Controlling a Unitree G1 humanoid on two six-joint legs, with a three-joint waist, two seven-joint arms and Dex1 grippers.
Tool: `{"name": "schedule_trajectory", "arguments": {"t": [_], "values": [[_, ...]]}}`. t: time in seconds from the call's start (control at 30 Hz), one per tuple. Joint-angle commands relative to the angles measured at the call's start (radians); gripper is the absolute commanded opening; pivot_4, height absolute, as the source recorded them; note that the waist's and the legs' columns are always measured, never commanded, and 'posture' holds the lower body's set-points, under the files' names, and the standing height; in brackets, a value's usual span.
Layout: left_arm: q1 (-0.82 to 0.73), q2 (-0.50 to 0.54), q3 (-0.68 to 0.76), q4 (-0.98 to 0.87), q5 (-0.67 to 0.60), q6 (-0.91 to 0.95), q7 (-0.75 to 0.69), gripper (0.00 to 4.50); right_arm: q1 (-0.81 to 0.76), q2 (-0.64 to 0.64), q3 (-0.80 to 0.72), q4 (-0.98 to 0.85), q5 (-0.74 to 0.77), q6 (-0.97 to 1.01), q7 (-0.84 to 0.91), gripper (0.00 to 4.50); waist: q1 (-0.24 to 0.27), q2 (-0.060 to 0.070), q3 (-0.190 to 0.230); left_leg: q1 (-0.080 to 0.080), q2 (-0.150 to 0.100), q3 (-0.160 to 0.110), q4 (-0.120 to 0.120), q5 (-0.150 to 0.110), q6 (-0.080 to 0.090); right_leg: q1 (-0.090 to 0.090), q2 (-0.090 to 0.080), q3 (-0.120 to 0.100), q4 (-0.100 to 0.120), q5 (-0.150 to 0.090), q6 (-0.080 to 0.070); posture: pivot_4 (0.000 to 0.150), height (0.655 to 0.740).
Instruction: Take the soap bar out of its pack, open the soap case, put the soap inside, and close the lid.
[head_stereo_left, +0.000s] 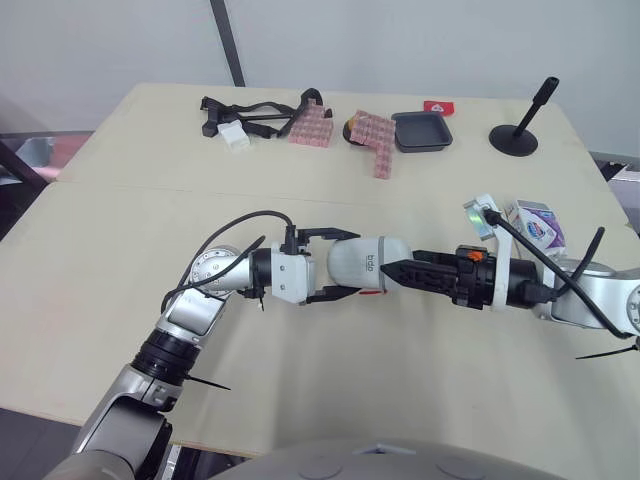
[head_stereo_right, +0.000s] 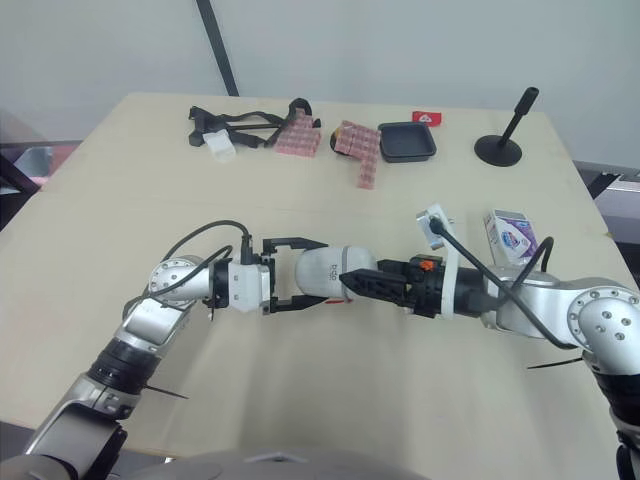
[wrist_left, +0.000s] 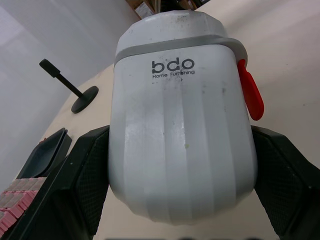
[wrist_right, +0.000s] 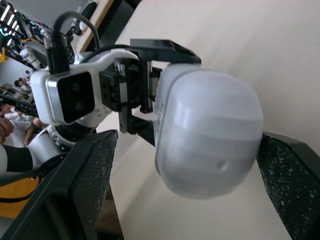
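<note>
White soap case (head_stereo_left: 372, 258), well clear of table (head_stereo_left: 400, 390) edges, gripped by left pincer (head_stereo_left: 346, 264); right pincer (head_stereo_left: 392, 268) gapes around it.

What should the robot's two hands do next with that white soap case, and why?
Probably close the right gripper on the free end of the soap case, then try easing the lid open. The left gripper already clamps the case from both sides, and the right gripper's fingers sit open on either side of the other end, with gaps showing.
</note>
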Motion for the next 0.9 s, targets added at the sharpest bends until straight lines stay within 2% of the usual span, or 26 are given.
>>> {"name": "schedule_trajectory", "arguments": {"t": [0.03, 0.9], "values": [[-0.001, 0.006, -0.007, -0.037, 0.006, -0.039, 0.021, 3.47, -0.007, 0.000, -0.005, -0.010, 0.065, -0.025, -0.017, 4.50, 0.000, 0.000, 0.000, 0.000, 0.000, 0.000, 0.000, 0.000, 0.000, 0.000, 0.000, 0.000, 0.000, 0.000, 0.000, 0.150, 0.7400], [0.005, 0.017, -0.026, -0.052, 0.015, -0.077, 0.065, 3.47, 0.004, -0.006, -0.023, -0.001, 0.068, -0.021, 0.031, 4.50, 0.000, 0.000, 0.000, 0.000, -0.002, -0.001, 0.000, -0.001, -0.001, 0.001, 0.001, 0.000, -0.001, 0.000, 0.001, 0.150, 0.7400]]}}
